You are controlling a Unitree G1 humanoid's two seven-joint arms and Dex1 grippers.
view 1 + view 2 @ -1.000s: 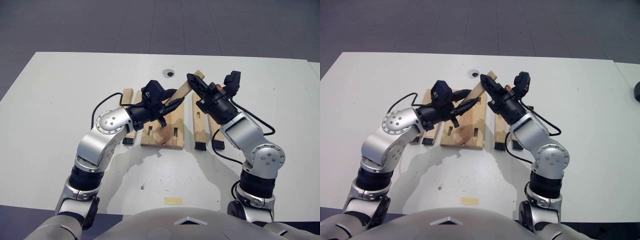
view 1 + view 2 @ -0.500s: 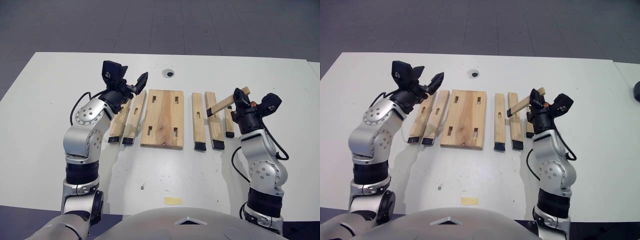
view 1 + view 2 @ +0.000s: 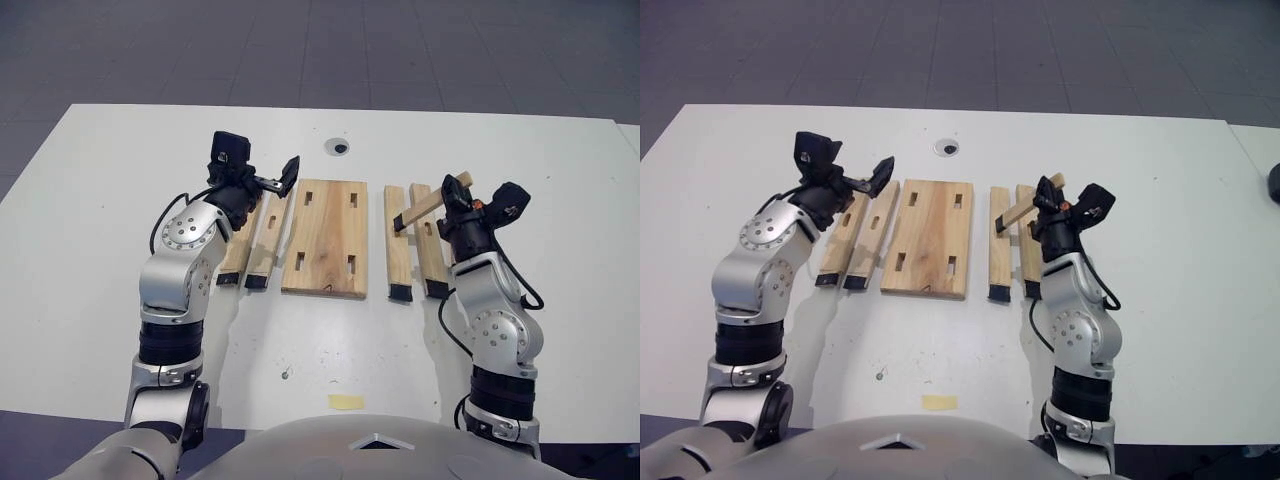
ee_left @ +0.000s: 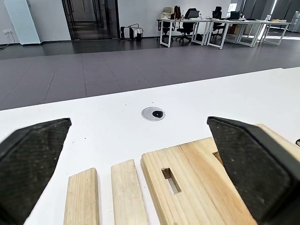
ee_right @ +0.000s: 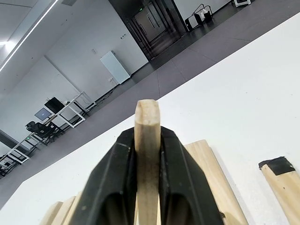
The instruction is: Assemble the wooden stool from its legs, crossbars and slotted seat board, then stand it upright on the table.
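Right wrist view: one crossbar [image 5: 147, 140], a plain wooden stick, pinched between the two fingers of my right pincer [image 5: 147, 133], its end standing out past the fingertips. Seen from the head, this crossbar hangs tilted above the bench [image 3: 100, 200], its lower end over the two right legs [image 3: 397, 245], which lie side by side just right of the seat board.

Seat board [image 3: 325, 240]: lies flat at mid-bench with four slots showing, midway between my two arms and apart from both pincers.

Two left legs [image 3: 268, 235]: lie flat and parallel just left of the seat board, black caps on their near ends.

My left pincer [image 4: 139, 120]: spread wide and holding nothing, raised over the far ends of the left legs, beside the board's far left corner.

Round cable port [image 3: 340, 147]: set in the bench beyond the board.

Yellow tape scrap [image 3: 347, 402]: on the near edge of the bench.
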